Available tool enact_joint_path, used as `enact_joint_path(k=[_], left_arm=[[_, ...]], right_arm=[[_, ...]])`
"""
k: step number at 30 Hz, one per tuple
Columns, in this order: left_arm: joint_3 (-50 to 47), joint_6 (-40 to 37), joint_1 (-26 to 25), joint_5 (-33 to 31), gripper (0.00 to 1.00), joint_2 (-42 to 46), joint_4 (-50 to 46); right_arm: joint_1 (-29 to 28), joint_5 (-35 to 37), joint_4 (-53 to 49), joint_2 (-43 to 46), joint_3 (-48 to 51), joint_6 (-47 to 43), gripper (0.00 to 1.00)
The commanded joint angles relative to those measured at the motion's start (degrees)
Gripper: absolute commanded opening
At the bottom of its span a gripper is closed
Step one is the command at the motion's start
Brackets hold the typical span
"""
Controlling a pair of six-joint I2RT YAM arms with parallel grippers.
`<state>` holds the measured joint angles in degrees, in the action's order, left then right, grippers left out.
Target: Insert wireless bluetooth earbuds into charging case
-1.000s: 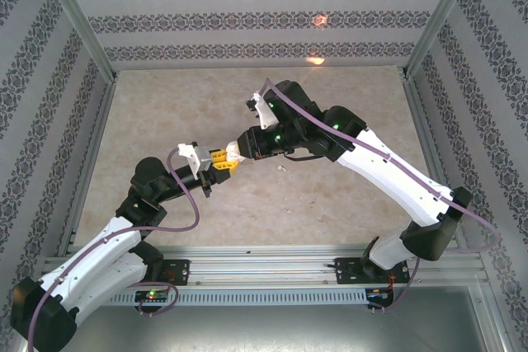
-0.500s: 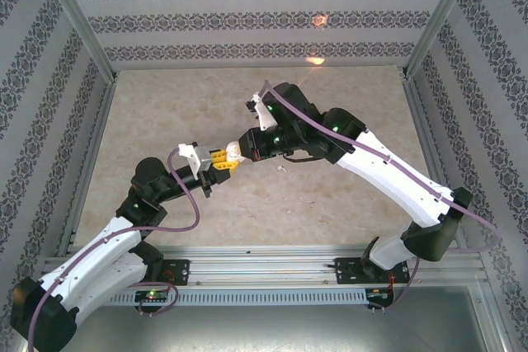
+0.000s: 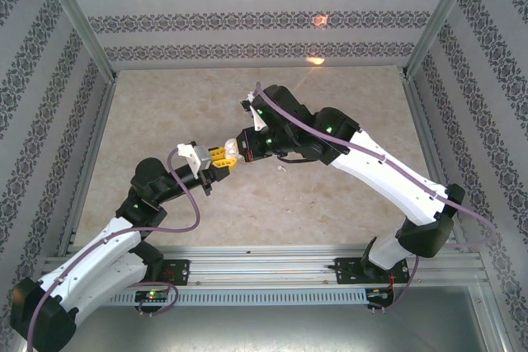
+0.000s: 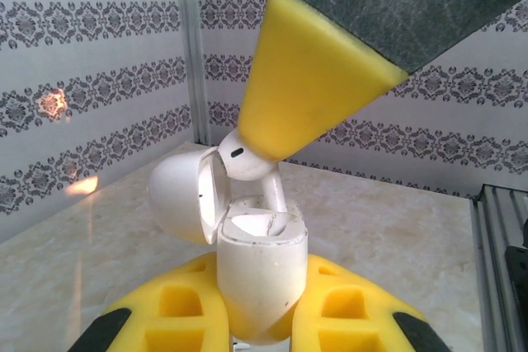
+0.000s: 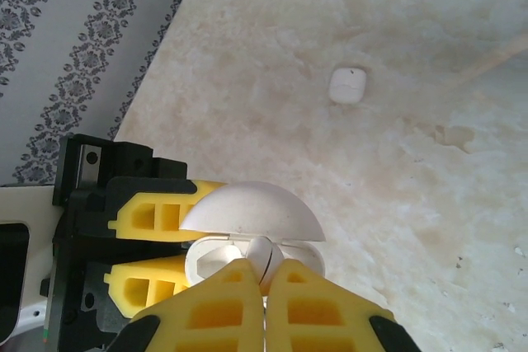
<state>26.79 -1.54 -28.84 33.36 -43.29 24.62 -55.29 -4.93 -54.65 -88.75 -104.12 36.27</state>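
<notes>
One earbud (image 4: pixel 244 159) in right claw (image 5: pixel 264 276) crosses left claw's (image 4: pixel 261 319) case (image 4: pixel 266 265) rim, mid-table.

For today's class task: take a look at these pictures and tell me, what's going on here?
The left gripper is shut on a small glossy white plastic charging case, holding it upright with its lid hinged open. The right gripper is shut on a tiny white short-stemmed earbud. The stem reaches down into the case's opening, but the head sits above the rim, so it is not yet seated. Another small white piece lies on the beige marbled table.
</notes>
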Motion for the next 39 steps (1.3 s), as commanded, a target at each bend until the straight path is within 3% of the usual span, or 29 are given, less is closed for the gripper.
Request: enact_joint_path(k=[1,17,22,24,39], left_arm=[[0.14,-1.87,-0.43,-2.31,0.00,1.43,3.31],[0.28,-3.46,-0.49,-2.95,0.00,1.15,3.76],[0.06,-3.80,-0.45,-3.07,0.00,1.19,4.14],[0.00,-3.73,-0.52,-3.00,0.00,1.27,4.34],[-1.04,-2.26,-0.48,-3.33,0.00,2.82,3.65]], right_arm=[[-0.61,2.12,-4.48,-1.61,-1.50,1.27,0.02],[-1.31,4.02,-13.37,-8.44,-8.73,2.22,0.04],[-1.65,2.52,-13.01,-9.49,-10.36,2.34,0.28],[-1.75,1.81,-12.18,-9.51,-10.81,2.40,0.32],[-1.08,-2.97,-5.93,-3.62,-9.39,2.52,0.44]])
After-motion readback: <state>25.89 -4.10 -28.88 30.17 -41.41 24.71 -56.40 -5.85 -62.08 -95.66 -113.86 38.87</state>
